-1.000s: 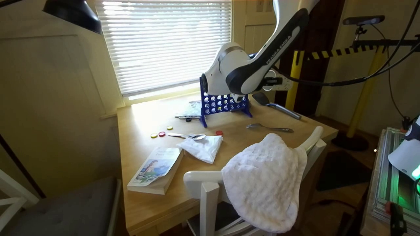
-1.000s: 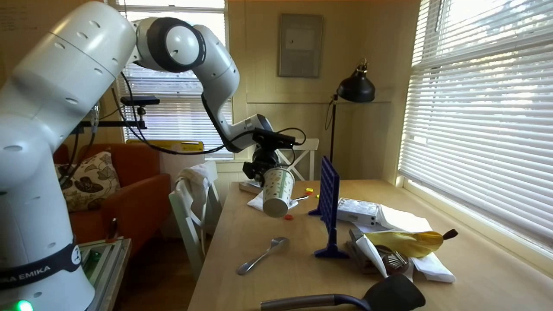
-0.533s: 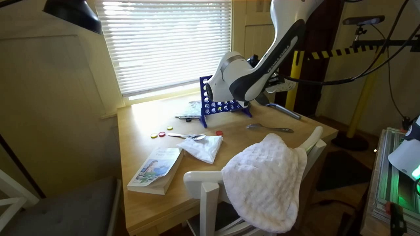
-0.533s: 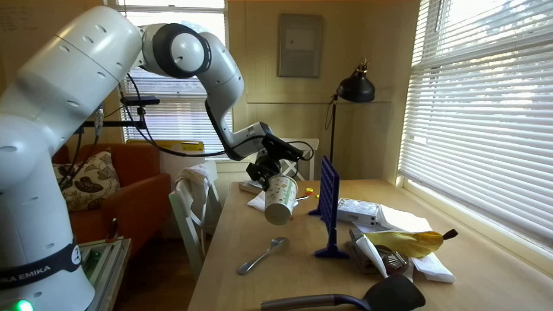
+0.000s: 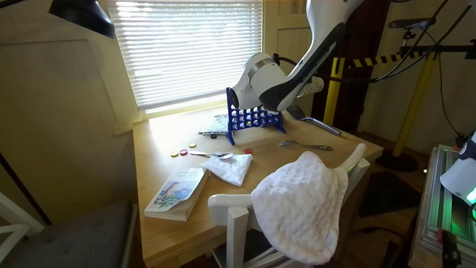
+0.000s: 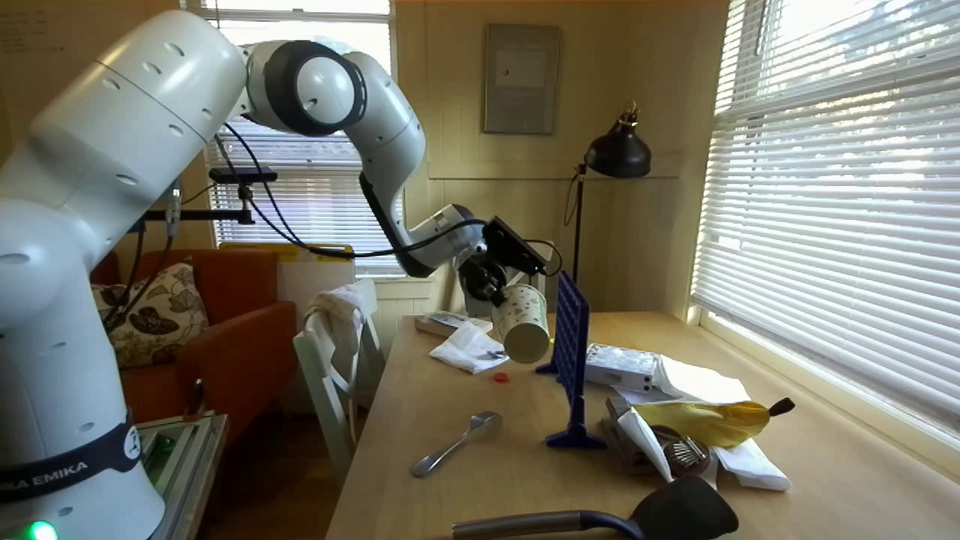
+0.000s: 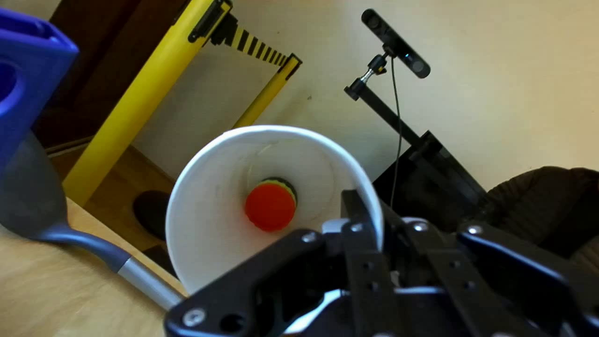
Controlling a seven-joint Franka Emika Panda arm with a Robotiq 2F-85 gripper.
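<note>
My gripper (image 7: 373, 210) is shut on the wall of a paper cup (image 6: 520, 324), one finger (image 7: 356, 215) inside the rim and the other outside. The patterned cup hangs tilted above the table, its base turned toward the camera in an exterior view. Inside, a red disc (image 7: 270, 207) lies at the bottom, with yellow and dark edges showing behind it. A blue upright grid (image 6: 573, 352) stands close beside the cup on the table. In an exterior view, the arm hides the gripper and part of the grid (image 5: 253, 118); only a piece of the cup (image 5: 313, 86) shows.
Around the grid lie a fork (image 6: 456, 444), a spatula (image 6: 682, 514), a red disc (image 6: 501, 376) and a white napkin (image 6: 469, 348). Behind it is a pile with a yellow pouch (image 6: 701, 421) and white box (image 6: 621, 366). A book (image 5: 176, 193) and towel-draped chair (image 5: 301, 208) are near.
The cup and gripper dip slightly, then rise and shift right toward the blue grid in an exterior view. The wrist has turned, and the cup stays held. Objects on the table have not moved.
</note>
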